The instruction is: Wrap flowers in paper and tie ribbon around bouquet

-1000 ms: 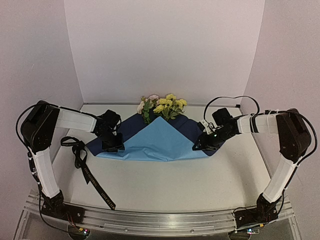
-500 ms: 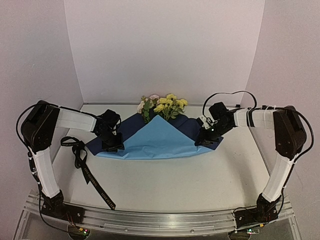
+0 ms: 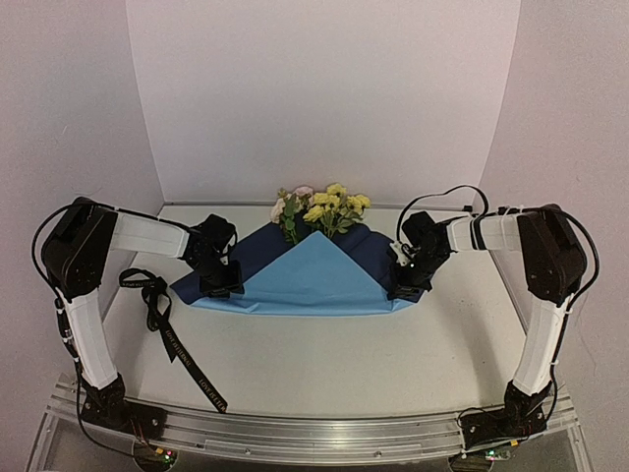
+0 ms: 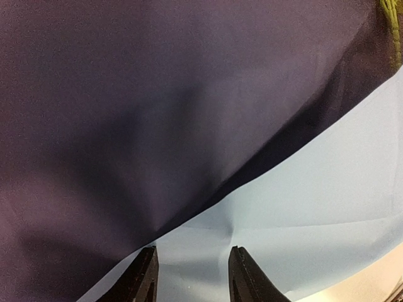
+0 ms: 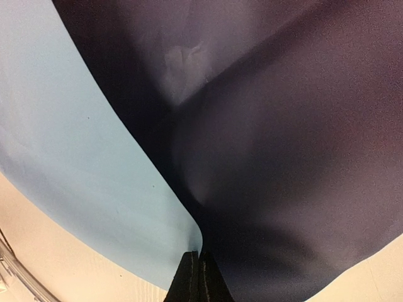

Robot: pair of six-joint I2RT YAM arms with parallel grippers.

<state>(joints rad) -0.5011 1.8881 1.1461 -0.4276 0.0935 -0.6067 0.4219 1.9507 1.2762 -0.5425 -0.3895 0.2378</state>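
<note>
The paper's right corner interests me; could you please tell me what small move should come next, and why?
Probably lift that corner of the paper and fold it leftward over the middle. The right gripper is shut on its right edge, the left gripper stands open over its left side, and the flowers lie at its far edge.

The stems of the flowers (image 3: 319, 208) lay out of sight under the folded paper (image 3: 310, 275); only the blooms showed past its far edge. The pale lettering on the ribbon (image 3: 162, 320) was too small to read. In the left wrist view the paper ran off at top and left, a yellow-green scrap (image 4: 393, 25) was cut off in the corner, and only the tips of the left gripper (image 4: 192, 277) showed. The right wrist view cropped the right gripper (image 5: 199, 277), pinched on the paper's edge.
</note>
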